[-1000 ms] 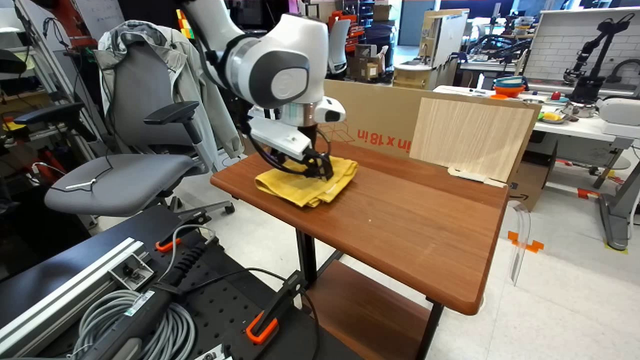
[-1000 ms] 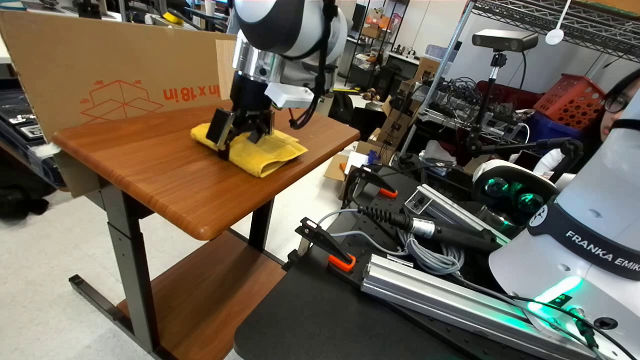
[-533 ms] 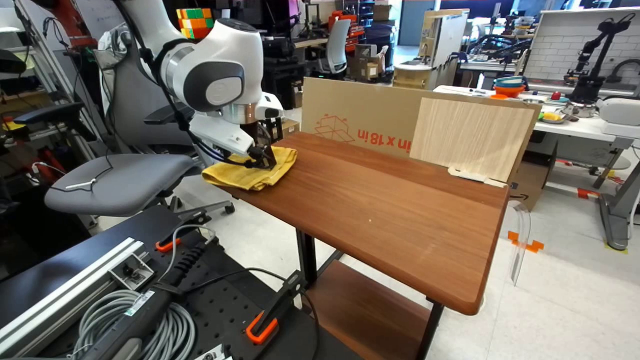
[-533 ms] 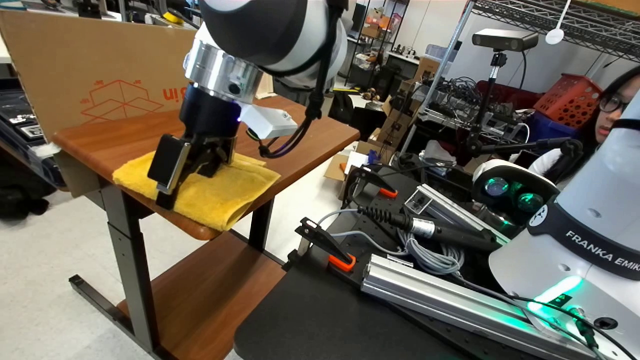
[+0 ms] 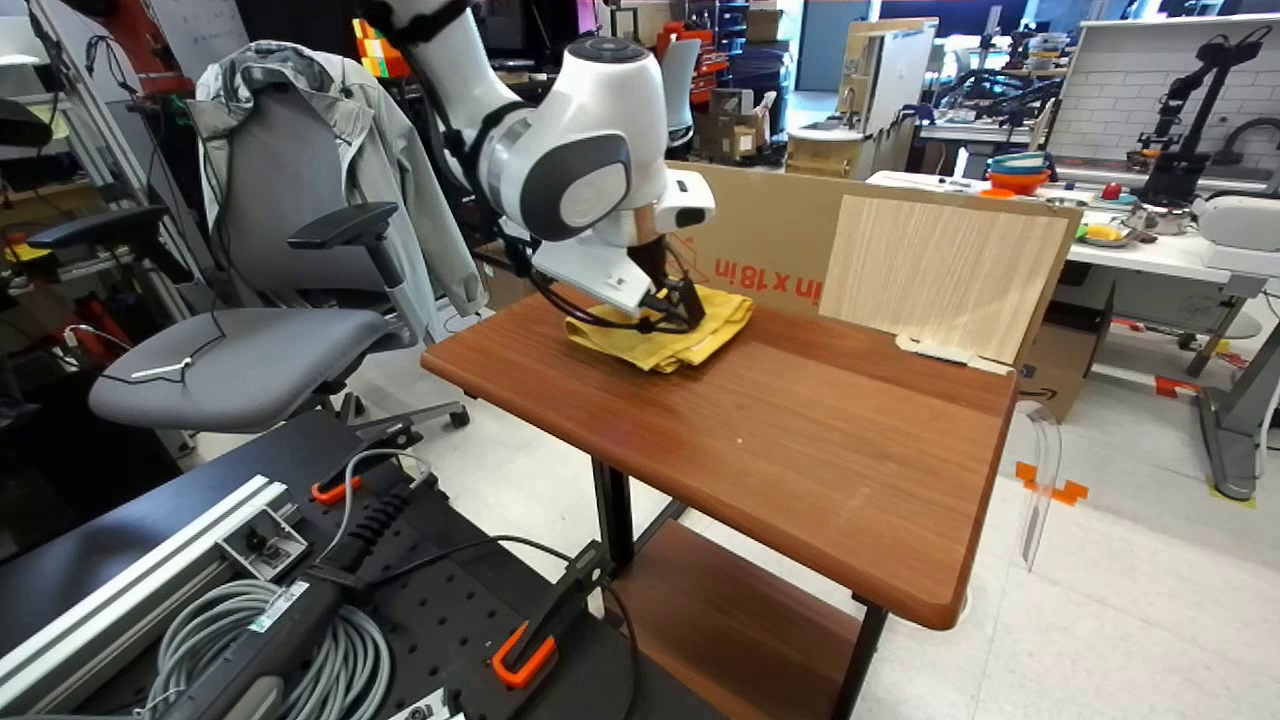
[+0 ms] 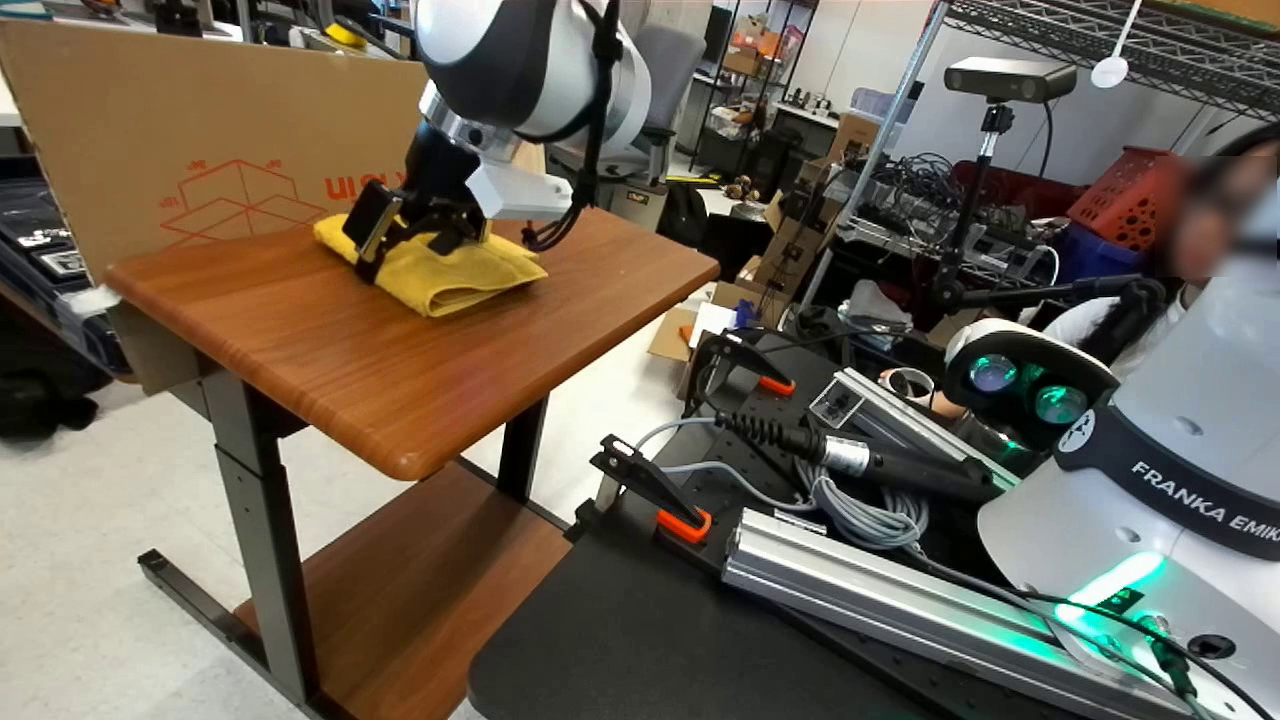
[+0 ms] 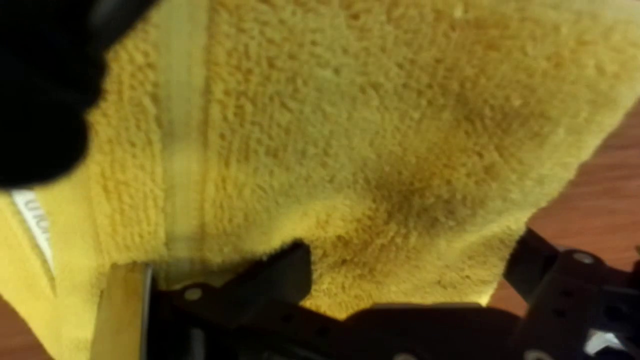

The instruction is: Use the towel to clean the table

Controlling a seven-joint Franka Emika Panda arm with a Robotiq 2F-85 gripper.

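Note:
The yellow towel (image 5: 640,346) lies folded on the brown wooden table (image 5: 820,430), near its back edge by the cardboard. It also shows in an exterior view (image 6: 445,285) and fills most of the wrist view (image 7: 350,125), with a white tag at its left. My gripper (image 7: 412,260) is on top of the towel, with its two fingers spread wide apart and towel cloth between them. One finger (image 7: 292,270) rests against the cloth; the other stands at the towel's edge. In an exterior view my gripper (image 6: 415,255) presses down at the towel. The fingertips are partly hidden in the exterior views.
A cardboard sheet (image 6: 100,130) stands along the table's back edge, with a light wood panel (image 5: 945,270) against it. A grey chair (image 5: 280,220) stands beside the table. A black bench (image 5: 480,600) with clamps and cables stands in front.
My gripper and the towel slid together toward the table's front corner, then back across the table to the back edge by the cardboard. The fingers stay on the towel throughout.

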